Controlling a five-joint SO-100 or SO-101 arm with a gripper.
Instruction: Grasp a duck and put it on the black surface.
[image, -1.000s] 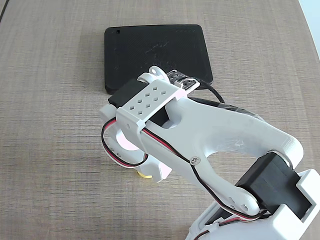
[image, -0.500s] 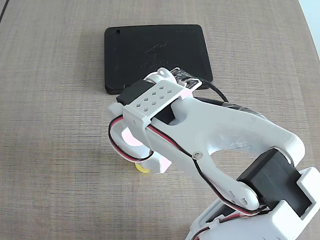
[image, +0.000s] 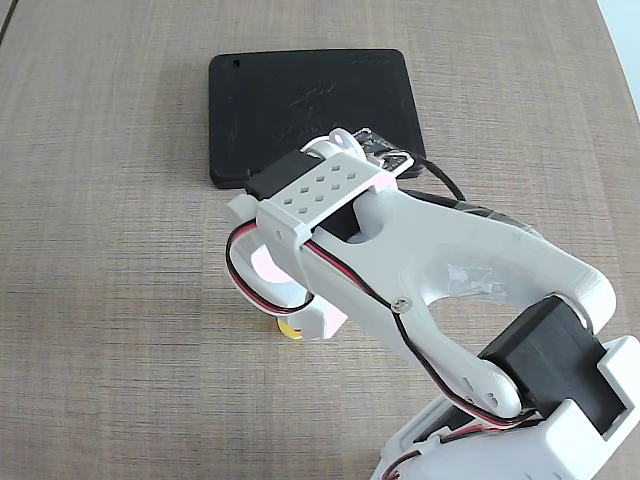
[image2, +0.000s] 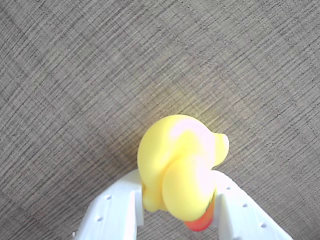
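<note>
Fingers (image2: 117, 205) of your gripper (image2: 177, 212) squeeze the duck (image2: 180, 167) at the bottom middle of the wrist view, and it looks light, soft and squishy, so hold its fat sides gently.

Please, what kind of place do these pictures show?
Probably a hobby or home desk, not a factory: a wood-grain table carrying a small white 3D-printed arm, a black surface and a toy duck between the gripper fingers.
</note>
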